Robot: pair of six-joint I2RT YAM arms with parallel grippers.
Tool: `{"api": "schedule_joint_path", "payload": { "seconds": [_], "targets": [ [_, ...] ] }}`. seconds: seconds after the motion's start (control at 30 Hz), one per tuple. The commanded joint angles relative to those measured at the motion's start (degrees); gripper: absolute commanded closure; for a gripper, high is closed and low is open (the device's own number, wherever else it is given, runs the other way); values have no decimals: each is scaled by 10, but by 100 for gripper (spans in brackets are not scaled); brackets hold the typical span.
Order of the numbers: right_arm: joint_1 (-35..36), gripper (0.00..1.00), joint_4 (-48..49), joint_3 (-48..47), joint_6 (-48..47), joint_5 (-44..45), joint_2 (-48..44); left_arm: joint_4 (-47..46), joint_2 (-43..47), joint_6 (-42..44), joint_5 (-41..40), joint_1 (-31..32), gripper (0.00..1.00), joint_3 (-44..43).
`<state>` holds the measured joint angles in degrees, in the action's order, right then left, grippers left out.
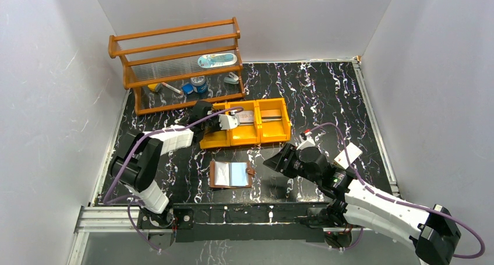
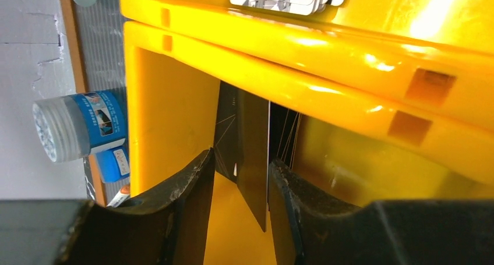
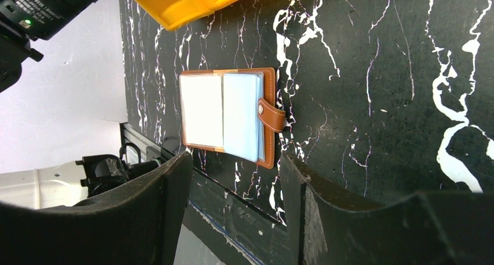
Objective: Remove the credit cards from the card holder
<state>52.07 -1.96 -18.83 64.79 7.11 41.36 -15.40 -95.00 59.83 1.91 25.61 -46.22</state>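
The brown card holder point(image 1: 232, 174) lies open on the black marble table near the front edge, showing pale grey-blue sleeves; it also shows in the right wrist view point(image 3: 230, 115), snap tab to the right. My left gripper point(image 1: 220, 122) hangs over the left compartment of the orange tray point(image 1: 244, 141). In the left wrist view, a dark card point(image 2: 253, 160) stands on edge between the open fingers point(image 2: 192, 189), resting against the right one, with a gap on its left side. More cards point(image 1: 247, 117) lie in the middle compartment. My right gripper point(image 1: 274, 162) is open and empty, right of the holder.
A wooden rack point(image 1: 175, 61) with small bottles and tubes stands at the back left, just behind the tray. A blue-labelled bottle point(image 2: 76, 131) sits on the rack. White walls close off the table on three sides.
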Motion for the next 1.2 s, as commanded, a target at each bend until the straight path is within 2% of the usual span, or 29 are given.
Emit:
{"api": "schedule_joint_path", "payload": {
  "seconds": [0.0,0.43,0.87,1.03,1.17],
  "targets": [
    [-3,34,13,1,8,-2,4,7,54,-6,27,-4,63,5],
    [-3,34,16,1,7,-9,17,59,42,-24,40,-12,63,-4],
    [-4,34,13,-2,8,-8,19,43,0,-22,14,-17,67,-27],
    [-4,34,15,-2,9,-8,23,49,42,-48,48,-17,65,-18],
    [-5,34,23,-2,9,-13,30,45,63,-53,46,-17,62,-5]
  ]
}}
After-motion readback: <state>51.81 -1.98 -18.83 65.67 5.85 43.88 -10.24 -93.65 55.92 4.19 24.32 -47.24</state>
